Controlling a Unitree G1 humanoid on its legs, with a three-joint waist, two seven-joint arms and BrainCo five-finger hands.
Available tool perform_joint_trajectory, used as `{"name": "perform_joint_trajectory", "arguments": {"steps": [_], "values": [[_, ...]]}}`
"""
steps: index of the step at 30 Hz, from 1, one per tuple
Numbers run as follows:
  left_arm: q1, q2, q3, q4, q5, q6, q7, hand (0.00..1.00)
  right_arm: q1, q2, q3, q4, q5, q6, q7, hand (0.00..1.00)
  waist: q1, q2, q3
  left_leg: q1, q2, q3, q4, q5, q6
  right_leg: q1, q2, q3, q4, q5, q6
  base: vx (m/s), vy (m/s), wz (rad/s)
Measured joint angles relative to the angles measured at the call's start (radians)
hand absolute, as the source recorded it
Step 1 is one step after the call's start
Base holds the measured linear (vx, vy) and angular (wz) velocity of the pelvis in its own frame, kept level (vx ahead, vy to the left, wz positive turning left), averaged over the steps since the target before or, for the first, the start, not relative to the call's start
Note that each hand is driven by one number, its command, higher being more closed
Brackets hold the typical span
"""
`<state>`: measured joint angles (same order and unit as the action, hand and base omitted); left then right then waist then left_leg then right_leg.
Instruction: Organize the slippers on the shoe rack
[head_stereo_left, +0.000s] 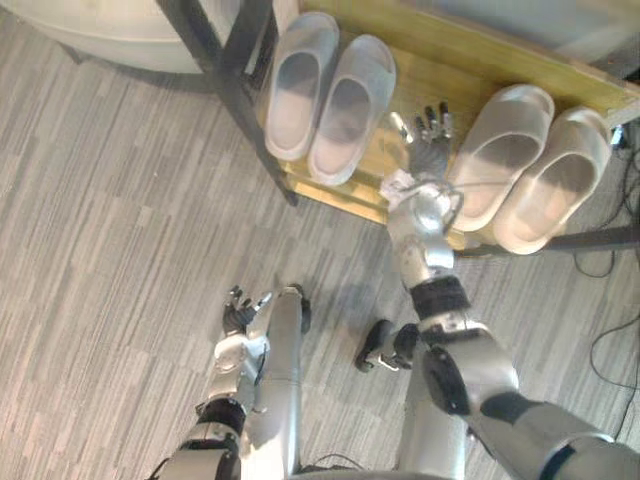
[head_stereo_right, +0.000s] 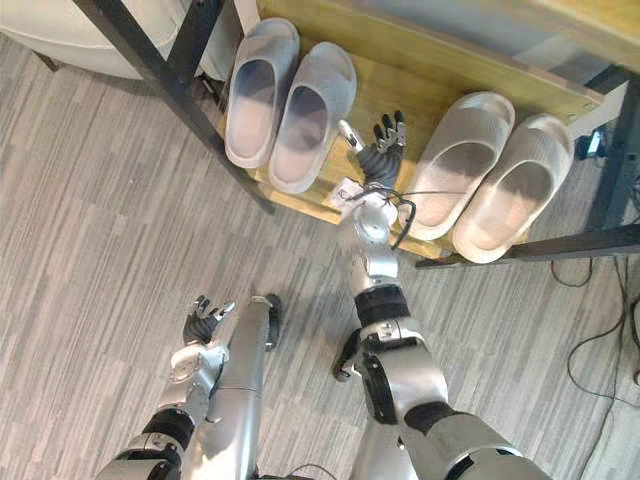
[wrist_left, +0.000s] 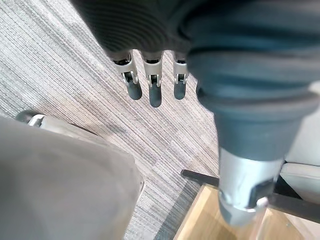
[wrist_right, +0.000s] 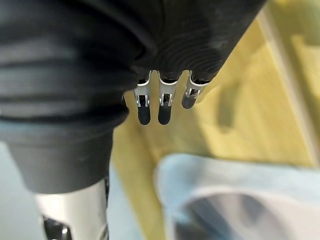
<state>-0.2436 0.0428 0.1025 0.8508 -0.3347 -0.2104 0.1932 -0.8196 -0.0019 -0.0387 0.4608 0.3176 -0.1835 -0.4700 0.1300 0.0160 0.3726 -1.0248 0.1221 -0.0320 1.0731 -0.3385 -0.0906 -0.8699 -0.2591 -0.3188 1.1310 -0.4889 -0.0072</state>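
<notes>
Right fingers (head_stereo_left: 430, 125) straight over rack (head_stereo_left: 440, 72) between grey slippers (head_stereo_left: 290, 95) and beige slippers (head_stereo_left: 495, 155)

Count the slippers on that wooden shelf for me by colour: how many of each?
grey slippers: 2
beige slippers: 2
Total: 4, all on the wooden shelf. The right hand is open between the two pairs and holds none.
</notes>
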Motion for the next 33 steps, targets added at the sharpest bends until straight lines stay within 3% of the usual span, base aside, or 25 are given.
{"name": "perform_joint_trajectory", "arguments": {"steps": [6,9,14,16,19,26,33], "values": [[0.088,0.009,-0.015,-0.001,0.043,0.008,-0.007,0.0,0.28,0.003,0.152,-0.24,-0.246,0.037,0.019,0.0,-0.028,-0.008,-0.001,0.246,0.026,0.061,-0.179,0.026,0.01,0.221,0.032,0.003,-0.191,0.062,0.007,0.03,0.038,-0.11],[0.139,0.011,-0.038,-0.016,0.071,0.008,-0.025,0.0,0.425,0.005,0.235,-0.297,-0.342,0.04,0.066,0.0,-0.048,-0.033,-0.022,0.373,0.026,0.099,-0.295,0.054,0.015,0.339,0.039,-0.003,-0.308,0.099,0.019,0.1,0.05,-0.03],[0.2,0.015,-0.161,0.002,0.108,0.015,-0.051,0.0,0.645,0.0,0.309,-0.282,-0.477,0.054,0.162,0.0,-0.072,-0.078,-0.111,0.558,0.019,0.148,-0.484,0.096,0.021,0.514,0.064,-0.005,-0.527,0.173,0.043,0.13,0.059,-0.09],[0.201,0.028,-0.235,0.056,0.133,0.026,-0.071,0.0,0.699,-0.005,0.313,-0.168,-0.54,0.054,0.205,0.0,-0.09,-0.096,-0.151,0.652,-0.007,0.163,-0.612,0.148,0.023,0.6,0.071,-0.009,-0.657,0.226,0.058,0.15,0.063,-0.02],[0.211,0.021,-0.283,0.072,0.159,0.029,-0.086,0.0,0.751,-0.035,0.269,-0.016,-0.616,0.076,0.234,0.0,-0.097,-0.087,-0.175,0.755,-0.032,0.183,-0.747,0.202,0.025,0.696,0.076,-0.016,-0.785,0.283,0.074,0.12,0.033,0.03],[0.243,0.059,-0.302,0.075,0.177,0.028,-0.091,0.0,0.85,-0.071,0.165,0.275,-0.638,0.094,0.265,0.0,-0.122,-0.059,-0.235,0.94,-0.062,0.194,-1.014,0.319,0.02,0.839,0.103,-0.024,-0.979,0.37,0.081,0.07,-0.014,-0.02],[0.255,0.061,-0.363,0.103,0.208,0.028,-0.092,0.0,0.898,-0.084,0.044,0.475,-0.554,0.092,0.297,0.0,-0.132,-0.034,-0.265,1.033,-0.061,0.211,-1.143,0.385,0.025,0.885,0.13,-0.003,-1.041,0.412,0.075,-0.04,-0.01,-0.1]]}}
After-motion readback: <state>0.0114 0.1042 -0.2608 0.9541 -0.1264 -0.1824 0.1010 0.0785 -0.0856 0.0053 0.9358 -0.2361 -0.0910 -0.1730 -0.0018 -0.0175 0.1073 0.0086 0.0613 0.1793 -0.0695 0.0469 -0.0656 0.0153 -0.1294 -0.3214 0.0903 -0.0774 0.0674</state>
